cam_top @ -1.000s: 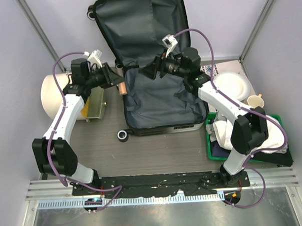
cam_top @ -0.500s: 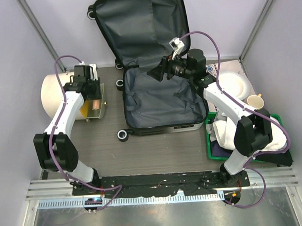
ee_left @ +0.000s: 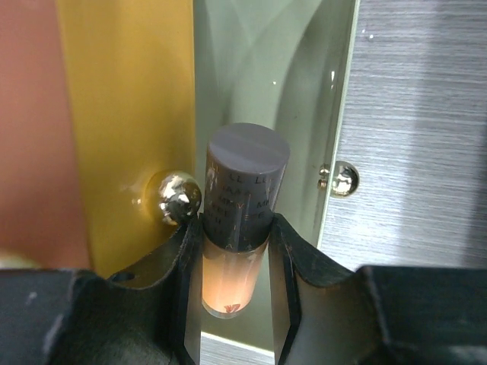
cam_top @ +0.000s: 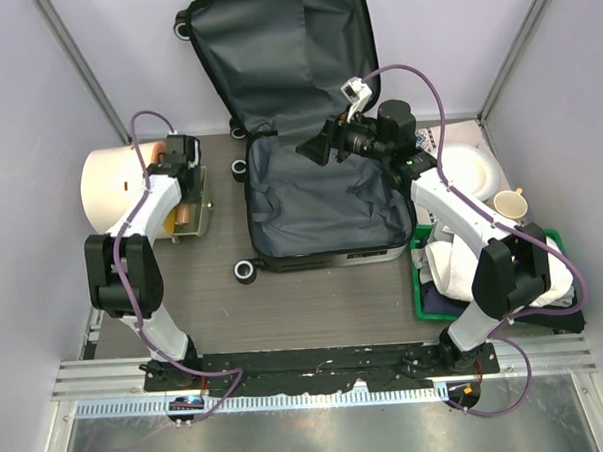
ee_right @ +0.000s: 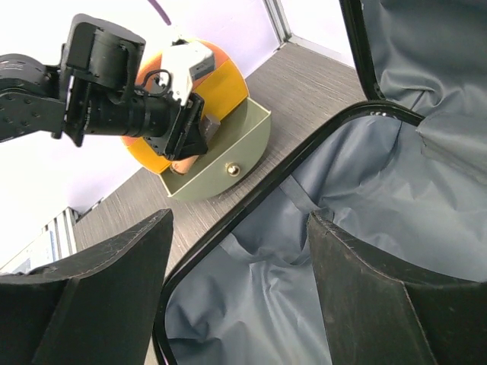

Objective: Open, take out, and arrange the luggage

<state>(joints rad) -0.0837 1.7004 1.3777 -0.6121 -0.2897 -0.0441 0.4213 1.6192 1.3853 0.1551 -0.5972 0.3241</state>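
Note:
The luggage (cam_top: 320,200) lies open in mid-table, its dark grey lining (ee_right: 365,213) bare, and its lid (cam_top: 284,57) leans on the back wall. My left gripper (cam_top: 184,196) is left of it, over a small olive-green box (ee_left: 304,76) beside the cream bin. In the left wrist view this gripper (ee_left: 237,228) is shut on a small bottle (ee_left: 245,190) with a grey cap and a peach body. Above the case's back left corner my right gripper (cam_top: 313,147) hangs open and holds nothing; its wrist view (ee_right: 240,251) looks down on the lining and the case's black rim.
The cream bin (cam_top: 110,184) with its orange lid (ee_right: 228,84) lies on its side at the left. On the right are white plates (cam_top: 464,169), a cup (cam_top: 511,207) and a green tray (cam_top: 421,301) holding white cloth. Metal frame posts stand at the back corners.
My left gripper has carried the bottle leftward from the case's left edge to above the olive box. The right gripper has shifted slightly right and stayed open.

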